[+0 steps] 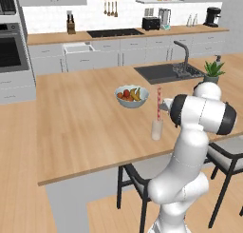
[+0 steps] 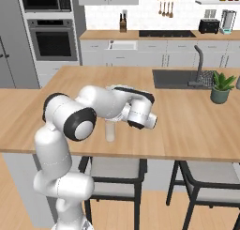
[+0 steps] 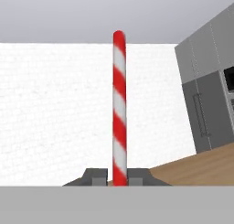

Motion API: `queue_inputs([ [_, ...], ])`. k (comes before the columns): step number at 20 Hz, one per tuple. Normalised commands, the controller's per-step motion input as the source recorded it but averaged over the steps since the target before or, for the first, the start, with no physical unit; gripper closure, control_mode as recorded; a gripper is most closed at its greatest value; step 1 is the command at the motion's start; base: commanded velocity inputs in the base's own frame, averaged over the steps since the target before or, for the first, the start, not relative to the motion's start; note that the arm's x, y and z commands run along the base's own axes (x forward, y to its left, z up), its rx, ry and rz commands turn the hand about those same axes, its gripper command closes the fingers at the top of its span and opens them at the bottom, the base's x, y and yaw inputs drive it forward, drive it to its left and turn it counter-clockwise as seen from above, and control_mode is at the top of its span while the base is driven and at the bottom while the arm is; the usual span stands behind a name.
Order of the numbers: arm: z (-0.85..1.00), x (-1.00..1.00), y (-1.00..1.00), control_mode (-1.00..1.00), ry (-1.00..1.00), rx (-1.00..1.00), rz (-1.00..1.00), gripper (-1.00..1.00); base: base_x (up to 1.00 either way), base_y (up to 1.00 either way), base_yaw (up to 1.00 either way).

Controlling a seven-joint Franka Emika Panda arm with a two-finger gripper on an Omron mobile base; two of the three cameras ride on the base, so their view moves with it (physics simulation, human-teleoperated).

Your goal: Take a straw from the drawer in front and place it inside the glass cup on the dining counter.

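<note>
The straw (image 3: pixel 119 109), red and white striped, stands upright between my gripper's (image 3: pixel 119 177) two fingertips, which are shut on about its middle. In the left base view the straw (image 1: pixel 159 98) hangs vertically over the glass cup (image 1: pixel 156 130), its lower end at about the rim; whether it reaches inside I cannot tell. My gripper (image 1: pixel 163 106) holds it from the right side. The clear glass cup (image 2: pixel 110 130) stands on the dining counter (image 1: pixel 80 127) near its front edge, partly behind my arm. The drawer (image 1: pixel 78 49) stands pulled open in the far wall counter.
A white fruit bowl (image 1: pixel 131 95) sits just behind and left of the cup. The dark sink (image 1: pixel 163 73) with its faucet (image 1: pixel 184 53) and a potted plant (image 1: pixel 213 71) lie to the right. Dark chairs (image 2: pixel 115 170) stand under the counter's front edge.
</note>
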Motion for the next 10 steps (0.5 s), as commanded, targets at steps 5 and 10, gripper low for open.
queue_inputs([
  [5,-0.03,0.1,-0.01,-1.0,0.0,0.0,0.0,1.0,0.0,0.0,0.0],
  [10,0.0,0.19,-0.07,-1.0,0.0,0.07,0.0,1.0,0.0,0.0,0.0],
])
